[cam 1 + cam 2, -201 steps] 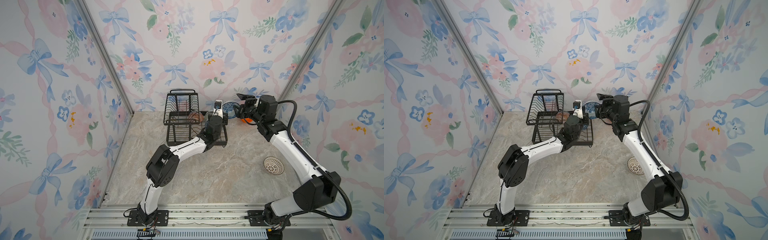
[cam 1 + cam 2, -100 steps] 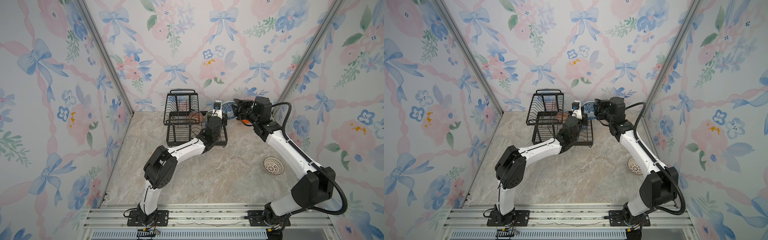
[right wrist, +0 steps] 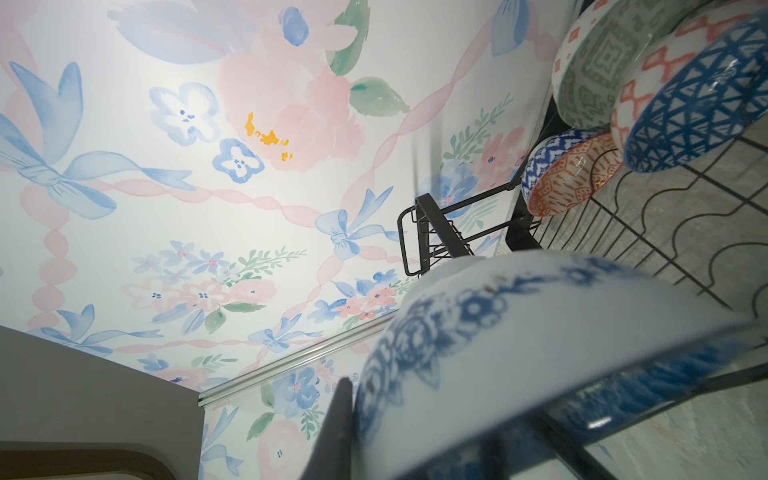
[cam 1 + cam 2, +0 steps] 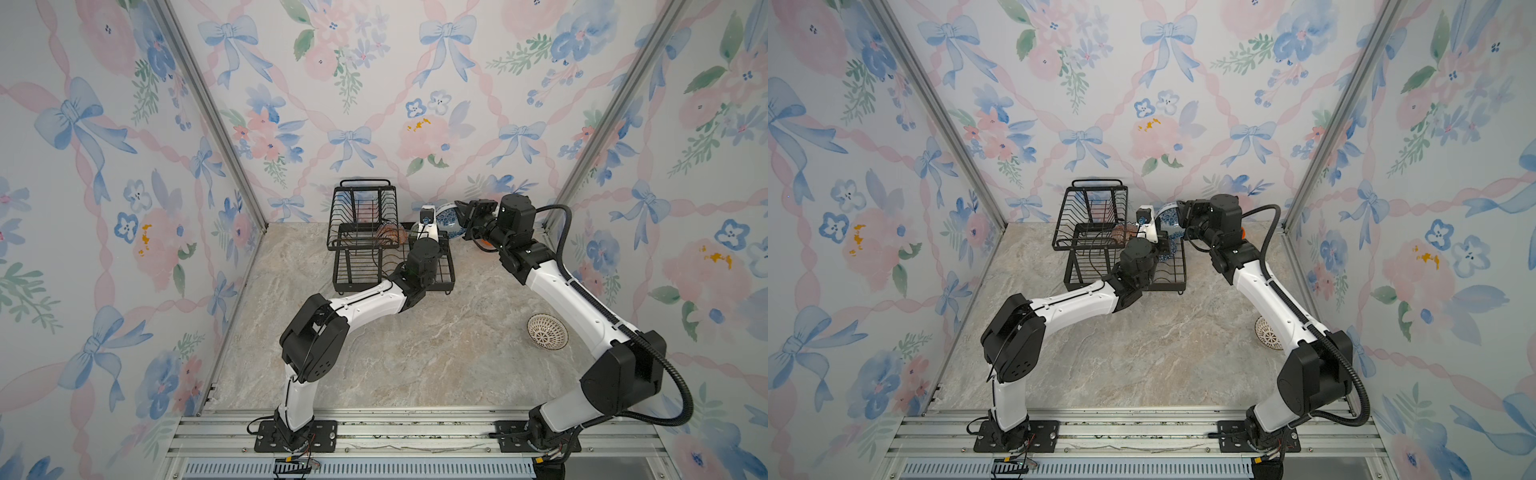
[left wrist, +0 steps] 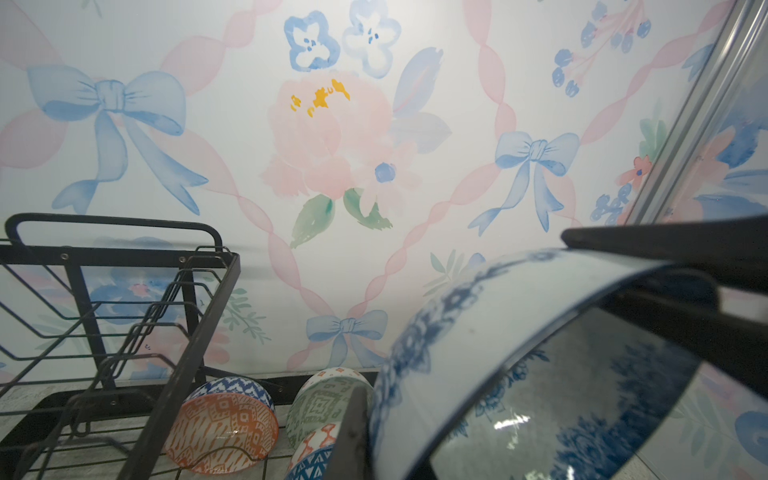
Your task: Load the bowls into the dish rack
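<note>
Dish rack (image 5: 199,307) holds three patterned bowls (image 5: 224,424); left gripper (image 4: 435,222), right gripper (image 4: 462,218) pinch floral bowl (image 5: 498,299).

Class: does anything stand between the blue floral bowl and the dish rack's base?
Nothing visible blocks the blue floral bowl from the dish rack; the dark-blue geometric bowl stands close beside it, so clearance looks tight.

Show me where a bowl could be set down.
Widest bare patch: the tabletop in front of the dish rack, between the two arms. A narrower strip lies between rack and left wall. Crowded: the rack's back right, where left gripper and right gripper meet on the blue floral bowl beside racked bowls; the lattice bowl sits by the right arm.
</note>
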You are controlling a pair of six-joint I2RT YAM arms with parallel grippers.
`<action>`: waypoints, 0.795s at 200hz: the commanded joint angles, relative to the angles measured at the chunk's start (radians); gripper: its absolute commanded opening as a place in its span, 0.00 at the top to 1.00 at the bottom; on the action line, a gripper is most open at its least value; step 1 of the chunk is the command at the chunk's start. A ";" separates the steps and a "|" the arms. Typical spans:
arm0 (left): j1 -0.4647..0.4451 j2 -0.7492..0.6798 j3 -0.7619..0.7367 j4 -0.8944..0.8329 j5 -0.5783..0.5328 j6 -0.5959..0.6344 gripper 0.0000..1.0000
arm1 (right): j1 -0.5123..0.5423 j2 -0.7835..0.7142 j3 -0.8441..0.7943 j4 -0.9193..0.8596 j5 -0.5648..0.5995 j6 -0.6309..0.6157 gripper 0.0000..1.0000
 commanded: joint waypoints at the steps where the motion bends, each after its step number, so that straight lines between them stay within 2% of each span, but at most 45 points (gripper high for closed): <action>1: -0.006 -0.080 -0.011 0.043 -0.011 0.043 0.83 | -0.013 0.017 0.023 -0.004 0.040 -0.098 1.00; 42: -0.005 -0.101 -0.015 -0.035 -0.017 0.001 0.67 | -0.013 0.029 0.024 0.027 0.027 -0.096 1.00; 128: -0.029 -0.255 -0.142 -0.172 -0.030 -0.091 0.14 | -0.050 0.065 -0.001 0.124 -0.050 -0.102 1.00; 159: -0.026 -0.331 -0.158 -0.270 -0.022 -0.109 0.02 | -0.054 0.077 -0.003 0.135 -0.074 -0.152 1.00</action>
